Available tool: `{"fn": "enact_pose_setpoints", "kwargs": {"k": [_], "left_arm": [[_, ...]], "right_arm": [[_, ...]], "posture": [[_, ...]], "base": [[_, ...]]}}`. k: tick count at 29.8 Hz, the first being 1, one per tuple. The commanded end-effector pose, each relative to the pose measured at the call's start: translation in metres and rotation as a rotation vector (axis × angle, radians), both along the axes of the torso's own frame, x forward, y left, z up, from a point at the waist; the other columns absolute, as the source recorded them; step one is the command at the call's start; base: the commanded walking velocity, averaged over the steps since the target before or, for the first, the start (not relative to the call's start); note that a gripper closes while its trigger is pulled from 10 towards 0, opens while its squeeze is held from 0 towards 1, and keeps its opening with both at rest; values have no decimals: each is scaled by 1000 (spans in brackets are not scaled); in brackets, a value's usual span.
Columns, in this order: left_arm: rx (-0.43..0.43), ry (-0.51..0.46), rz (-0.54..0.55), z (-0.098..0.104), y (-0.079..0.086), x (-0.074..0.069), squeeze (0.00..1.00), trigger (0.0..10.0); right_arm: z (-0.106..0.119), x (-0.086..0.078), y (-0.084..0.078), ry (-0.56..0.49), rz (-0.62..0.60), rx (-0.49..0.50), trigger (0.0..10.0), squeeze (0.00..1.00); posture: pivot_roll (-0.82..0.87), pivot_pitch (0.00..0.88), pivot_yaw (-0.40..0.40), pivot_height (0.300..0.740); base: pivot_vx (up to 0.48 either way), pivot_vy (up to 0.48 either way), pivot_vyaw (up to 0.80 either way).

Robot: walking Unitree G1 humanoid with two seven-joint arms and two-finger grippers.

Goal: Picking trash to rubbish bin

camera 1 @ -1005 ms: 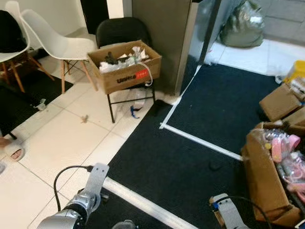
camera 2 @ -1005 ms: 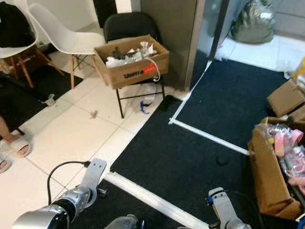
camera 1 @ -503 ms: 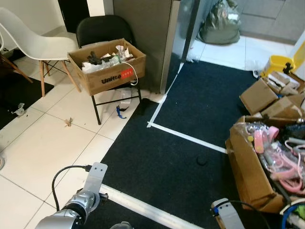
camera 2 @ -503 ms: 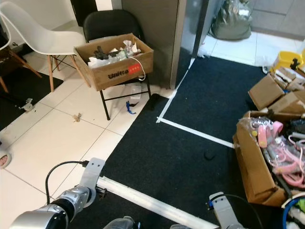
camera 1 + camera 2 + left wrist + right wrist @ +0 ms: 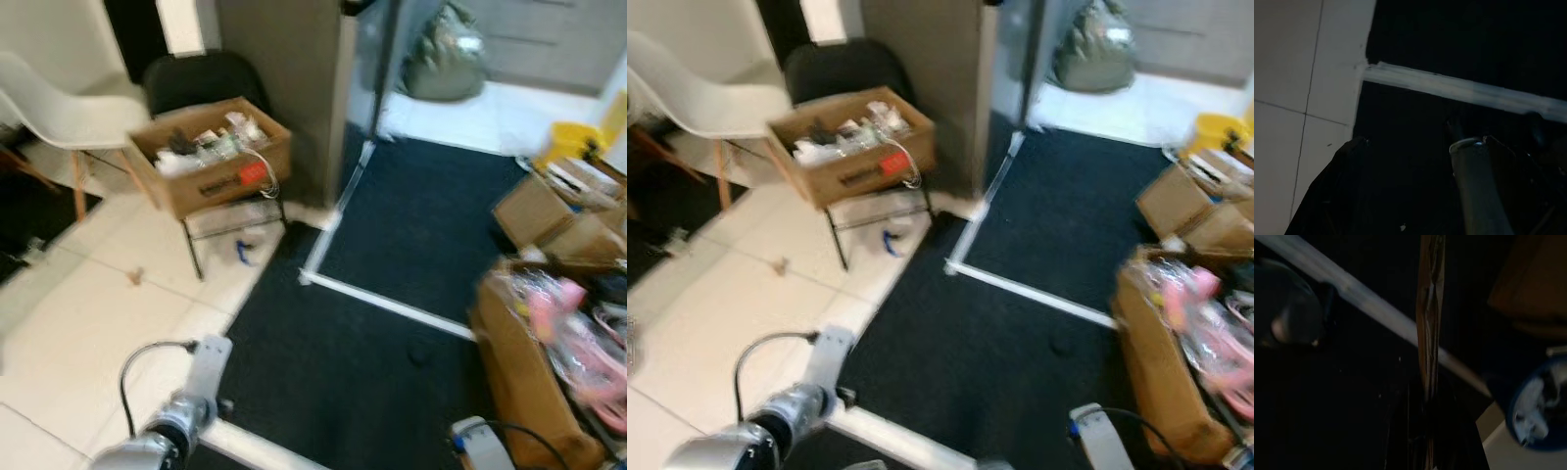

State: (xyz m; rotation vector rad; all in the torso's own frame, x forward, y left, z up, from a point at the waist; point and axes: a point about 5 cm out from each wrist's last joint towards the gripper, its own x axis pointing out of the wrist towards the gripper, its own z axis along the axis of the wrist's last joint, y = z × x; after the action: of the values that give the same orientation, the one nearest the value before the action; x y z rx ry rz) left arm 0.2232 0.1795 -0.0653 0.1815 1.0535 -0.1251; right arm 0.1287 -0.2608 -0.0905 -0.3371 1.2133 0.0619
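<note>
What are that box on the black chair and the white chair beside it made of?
The box looks like plain brown cardboard: matte, with folded flaps and a printed side. The white chair seems to be smooth moulded plastic on wooden-looking legs, though blur leaves that open.

Chair (image 5: 201, 83): left of centre, on the tiles, carrying a box (image 5: 211, 157) of clutter.
Carpet (image 5: 392, 323): right of the tiles.
Open box (image 5: 534, 372): carpet's right edge.
Bag (image 5: 446, 64): far behind the carpet.
</note>
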Motion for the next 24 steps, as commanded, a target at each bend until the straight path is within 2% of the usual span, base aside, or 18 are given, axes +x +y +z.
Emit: {"fn": "enact_pose_setpoints", "kwargs": {"k": [1,7,11,15,24], "left_arm": [[3,5,4,0,2,0,0,10000],[5,6,0,0,2,0,0,10000],[5,7,-1,0,2,0,0,10000],[4,7,-1,0,2,0,0,10000],[2,7,-2,0,2,0,0,10000]], "right_arm": [[0,3,4,-9,9,10,10000,0],[0,3,5,-7,22,16,10000,0],[0,3,5,-4,28,18,10000,0],[0,3,3,-6,14,-5,10000,0],[0,3,4,-10,5,10,10000,0]], "posture": [[15,0,-1,740],[17,0,-3,740],[19,0,-3,740],[18,0,0,740],[18,0,0,740]], "base": [[480,0,0],[480,0,0],[480,0,781],[480,0,0],[480,0,0]]}}
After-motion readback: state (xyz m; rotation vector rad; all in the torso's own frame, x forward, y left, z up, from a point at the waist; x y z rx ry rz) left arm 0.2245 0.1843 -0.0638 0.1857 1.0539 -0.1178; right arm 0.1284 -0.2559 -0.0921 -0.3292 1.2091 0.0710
